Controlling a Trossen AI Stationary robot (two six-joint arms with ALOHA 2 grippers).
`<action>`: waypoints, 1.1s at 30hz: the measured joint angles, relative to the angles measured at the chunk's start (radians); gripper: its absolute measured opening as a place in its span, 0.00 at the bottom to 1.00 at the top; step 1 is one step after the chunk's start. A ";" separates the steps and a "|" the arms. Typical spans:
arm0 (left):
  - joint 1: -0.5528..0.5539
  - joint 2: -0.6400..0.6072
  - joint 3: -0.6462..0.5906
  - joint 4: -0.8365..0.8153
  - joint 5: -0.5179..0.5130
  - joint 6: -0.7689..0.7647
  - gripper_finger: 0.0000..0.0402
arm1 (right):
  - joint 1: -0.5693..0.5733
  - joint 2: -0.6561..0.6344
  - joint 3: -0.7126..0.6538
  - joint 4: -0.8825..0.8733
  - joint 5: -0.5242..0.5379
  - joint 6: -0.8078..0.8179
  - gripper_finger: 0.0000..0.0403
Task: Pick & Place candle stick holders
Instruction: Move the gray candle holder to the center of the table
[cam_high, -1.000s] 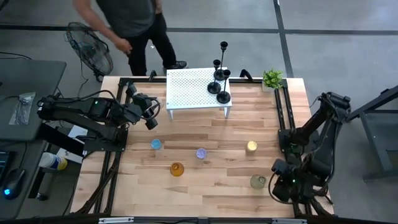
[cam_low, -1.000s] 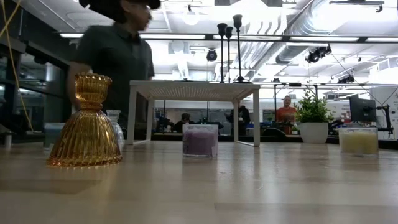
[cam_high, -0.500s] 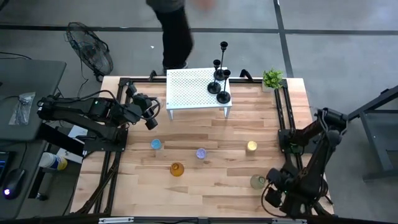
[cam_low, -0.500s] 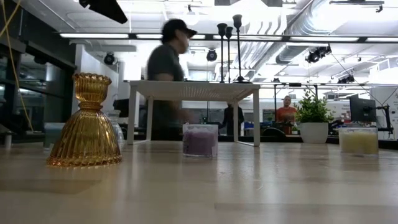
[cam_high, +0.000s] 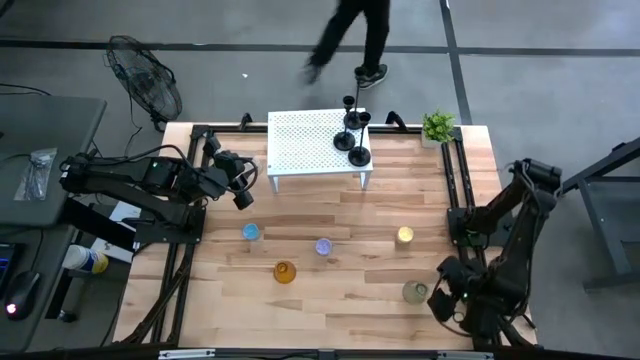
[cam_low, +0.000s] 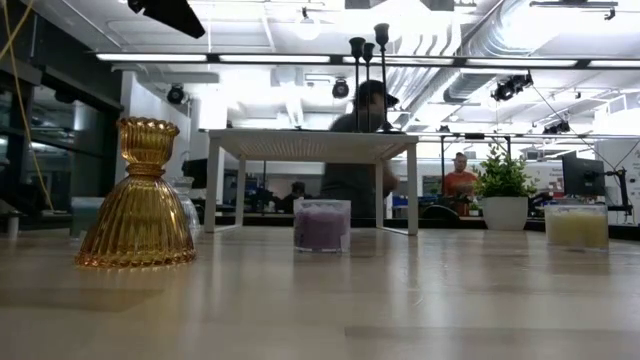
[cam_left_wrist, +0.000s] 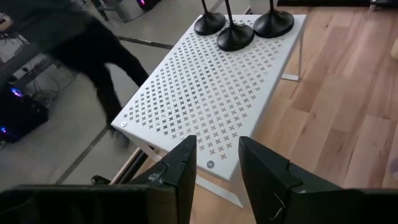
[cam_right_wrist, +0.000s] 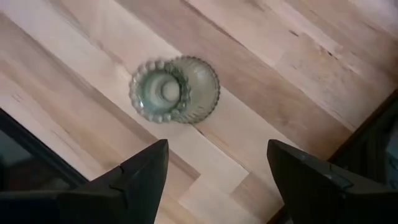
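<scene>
Right gripper (cam_right_wrist: 214, 180) hovering over green glass holder (cam_right_wrist: 175, 89), jaws spread wide, grasping nothing.
Holder is sitting on the surface (cam_high: 330, 300) near its right front corner; three black candlesticks (cam_high: 353, 128) are standing on the white stand (cam_high: 305, 145). Left gripper (cam_left_wrist: 216, 168) is waiting near the stand, jaws slightly parted, empty.

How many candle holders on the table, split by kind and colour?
Black candlesticks, on the white perforated stand: 3
Blue glass holder: 1
Purple glass holder: 1
Yellow glass holder: 1
Amber glass holder: 1
Green glass holder: 1
Clear glass holder: 1
Total: 9
</scene>
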 joint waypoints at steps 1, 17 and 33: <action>0.000 0.000 0.000 0.000 0.000 0.000 0.29 | -0.008 -0.013 0.000 -0.002 -0.002 0.011 0.66; 0.000 0.000 0.000 0.000 0.000 0.000 0.29 | -0.183 -0.035 0.000 0.048 -0.168 0.004 0.66; 0.000 0.000 0.000 0.000 0.000 0.008 0.29 | -0.099 0.024 0.000 0.123 -0.047 0.053 0.66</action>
